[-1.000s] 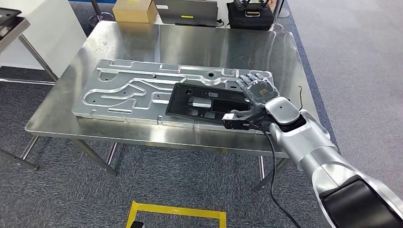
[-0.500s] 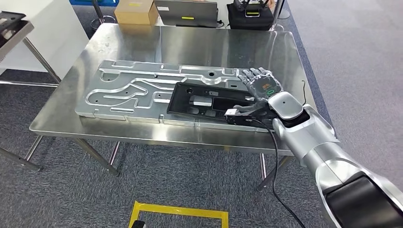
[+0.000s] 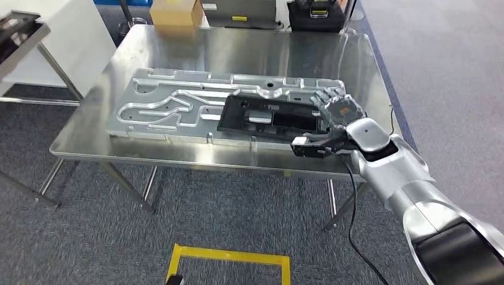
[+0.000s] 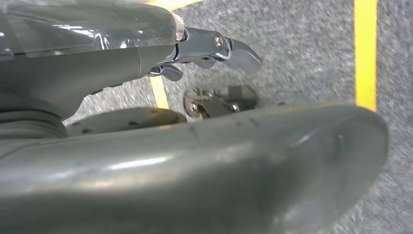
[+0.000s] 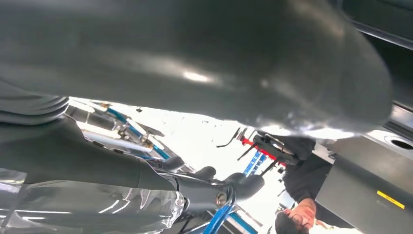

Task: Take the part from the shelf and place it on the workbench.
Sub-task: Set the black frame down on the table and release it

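Observation:
The black part (image 3: pixel 267 116) lies flat on a grooved aluminium plate (image 3: pixel 172 104) on the steel workbench (image 3: pixel 238 53). My right hand (image 3: pixel 339 111) hovers palm down over the part's right end, fingers spread. The right wrist view shows open air between its thumb (image 5: pixel 195 63) and its dark fingers (image 5: pixel 214 190), with nothing held. My left hand (image 4: pixel 185 156) hangs over grey carpet, its fingers (image 4: pixel 214 46) apart from the thumb and holding nothing.
A cardboard box (image 3: pixel 176 12), a grey case (image 3: pixel 238 12) and a black bag (image 3: pixel 315 15) stand behind the bench. A shelf corner (image 3: pixel 21 32) is at far left. Yellow tape (image 3: pixel 229 258) marks the floor in front. A person (image 5: pixel 302 195) stands beyond the bench.
The whole picture has shifted, so the camera moved. My right hand stays over the right end of the black part, which keeps its place on the plate.

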{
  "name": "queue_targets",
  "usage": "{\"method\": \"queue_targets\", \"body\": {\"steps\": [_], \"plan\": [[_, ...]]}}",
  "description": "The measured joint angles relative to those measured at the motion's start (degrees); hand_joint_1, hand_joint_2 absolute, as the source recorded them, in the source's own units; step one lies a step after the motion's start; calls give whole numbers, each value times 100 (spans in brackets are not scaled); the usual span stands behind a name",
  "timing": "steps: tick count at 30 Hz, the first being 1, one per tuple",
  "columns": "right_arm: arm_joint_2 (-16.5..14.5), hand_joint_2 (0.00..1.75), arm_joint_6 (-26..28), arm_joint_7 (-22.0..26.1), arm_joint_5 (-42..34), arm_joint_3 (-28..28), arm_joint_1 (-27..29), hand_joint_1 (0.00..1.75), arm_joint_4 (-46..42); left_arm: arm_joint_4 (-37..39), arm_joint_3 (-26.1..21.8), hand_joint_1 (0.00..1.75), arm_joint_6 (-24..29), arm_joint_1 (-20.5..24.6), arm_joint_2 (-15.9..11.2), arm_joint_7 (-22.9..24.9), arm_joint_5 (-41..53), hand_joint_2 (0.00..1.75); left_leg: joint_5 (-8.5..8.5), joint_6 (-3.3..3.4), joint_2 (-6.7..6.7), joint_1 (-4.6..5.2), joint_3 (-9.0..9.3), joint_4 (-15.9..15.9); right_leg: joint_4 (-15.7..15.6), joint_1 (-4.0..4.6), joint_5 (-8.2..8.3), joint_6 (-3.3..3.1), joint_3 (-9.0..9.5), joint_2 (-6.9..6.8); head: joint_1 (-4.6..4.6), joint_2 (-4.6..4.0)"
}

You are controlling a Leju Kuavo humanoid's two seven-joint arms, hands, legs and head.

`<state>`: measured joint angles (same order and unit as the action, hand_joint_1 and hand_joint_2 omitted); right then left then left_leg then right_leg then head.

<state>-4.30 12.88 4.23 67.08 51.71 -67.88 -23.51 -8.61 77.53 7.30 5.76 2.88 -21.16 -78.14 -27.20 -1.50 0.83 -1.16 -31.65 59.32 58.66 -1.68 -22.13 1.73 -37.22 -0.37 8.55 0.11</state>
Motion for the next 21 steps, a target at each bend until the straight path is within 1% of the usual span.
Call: {"method": "queue_targets", "body": {"steps": [1,2,3,4,5,6,7,8,9,10,11,12,13,14,15,16,17,18,19,20,21], "plan": [[24,0,3,0,-3,0,3,0,3,-1,0,0,-1,4,0,2,0,0,23,55,-1,0,-34,-4,-7,-2,35,44,-12,8,-1,0],[56,0,2,-3,-7,0,2,0,8,-1,0,0,-3,11,1,4,2,0,59,121,-7,1,-67,-10,10,-12,17,77,-37,14,-1,0],[88,0,1,-5,-10,0,1,0,13,-1,0,0,-4,20,1,5,5,0,107,189,-15,3,-111,-19,97,-19,-89,99,-86,17,-2,-1],[117,0,0,-8,-15,0,0,0,15,-1,0,0,-7,31,0,8,10,0,162,254,-22,6,-166,-32,301,-21,-290,109,-170,20,-2,-1],[146,0,-1,-9,-22,0,-1,0,18,-1,0,0,-8,44,0,14,17,0,218,303,-29,15,-231,-33,622,-14,-564,109,-284,22,-2,-1],[174,0,-2,-4,-29,0,0,0,20,-1,0,0,-10,54,0,21,33,0,273,334,-31,32,-305,-32,1008,-1,-829,105,-405,23,-2,0],[207,0,-4,1,-38,0,2,0,22,-1,0,0,-11,61,0,31,53,0,329,354,-30,54,-378,-31,1364,14,-1013,97,-498,24,-2,0],[244,0,-7,7,-46,0,5,0,26,-1,0,0,-13,65,1,43,74,0,385,367,-28,78,-451,-29,1585,33,-1078,77,-521,25,-2,0],[280,0,-10,15,-55,0,7,0,28,-1,0,0,-13,67,1,55,92,0,441,377,-26,106,-523,-28,1612,58,-1025,42,-449,26,-3,0],[314,0,-11,22,-65,0,7,0,30,-1,0,0,-13,70,4,67,103,0,495,382,-23,135,-588,-28,1435,90,-899,-13,-273,28,-2,-1],[345,0,-10,31,-74,0,4,0,29,-1,0,0,-13,77,8,79,108,0,549,386,-21,161,-646,-28,1097,131,-765,-87,-8,34,-2,-1],[373,0,-7,42,-85,-1,-4,0,27,-3,0,0,-13,89,22,89,110,0,597,382,-19,190,-697,-26,679,175,-711,-175,287,35,-2,-1],[399,0,-3,50,-96,-1,-9,0,24,-7,1,0,-13,104,37,99,113,0,647,370,-23,202,-729,-31,338,208,-690,-228,512,30,-1,0],[423,0,0,58,-107,-1,-10,0,22,-11,1,0,-13,120,49,107,114,0,694,351,-27,201,-748,-39,95,240,-698,-266,655,27,0,1],[445,0,2,62,-116,-1,-6,0,21,-17,2,0,-14,134,63,113,115,0,743,324,-31,191,-759,-54,-24,262,-710,-283,706,19,1,1],[463,0,2,64,-122,-1,7,0,22,-20,3,0,-17,141,69,120,116,0,798,295,-35,174,-759,-82,-56,272,-656,-281,690,13,1,1],[478,0,1,65,-125,0,20,0,24,-21,4,0,-19,146,73,123,116,0,810,266,-33,166,-771,-81,-107,266,-591,-294,682,-2,1,0],[488,0,-1,64,-127,0,34,0,26,-22,6,0,-20,148,75,126,116,0,742,234,-32,168,-802,-38,-156,246,-518,-311,663,-15,1,-1],[495,0,-3,64,-128,0,47,0,28,-22,7,0,-21,148,75,128,116,0,559,202,-31,167,-859,111,-205,220,-432,-328,622,-29,2,-1],[502,0,-4,64,-129,1,58,0,31,-22,8,0,-21,151,72,128,115,0,281,170,-33,155,-940,378,-237,196,-347,-337,561,-41,3,-1],[507,0,-6,64,-129,1,71,0,32,-22,9,0,-21,155,71,128,115,0,-19,137,-37,135,-1028,721,-245,188,-274,-347,476,-37,3,-1]]}}
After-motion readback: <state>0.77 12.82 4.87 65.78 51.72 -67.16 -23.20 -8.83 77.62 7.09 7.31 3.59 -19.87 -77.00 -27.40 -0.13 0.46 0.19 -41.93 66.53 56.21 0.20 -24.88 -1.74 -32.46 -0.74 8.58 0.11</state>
